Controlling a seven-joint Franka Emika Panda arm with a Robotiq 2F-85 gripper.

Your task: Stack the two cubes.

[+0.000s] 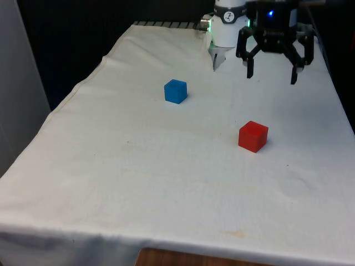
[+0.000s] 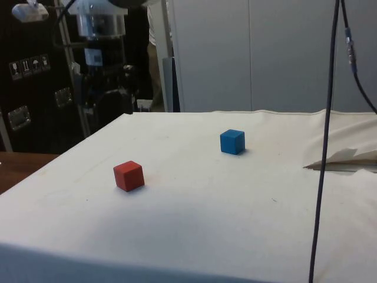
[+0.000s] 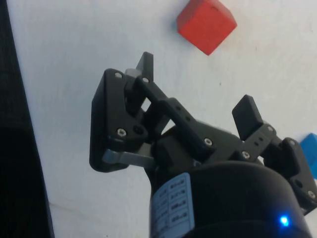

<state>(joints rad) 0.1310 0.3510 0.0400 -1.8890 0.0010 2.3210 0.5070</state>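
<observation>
Jaws of the gripper [image 1: 272,73] stand wide apart, holding nothing, raised clear above the worktop [image 1: 166,177]. Red cube [image 1: 253,136] sits on the cloth below and ahead of the jaws, not between them. Blue cube [image 1: 176,91] rests off to one side of the jaws, well apart from the red cube.
</observation>
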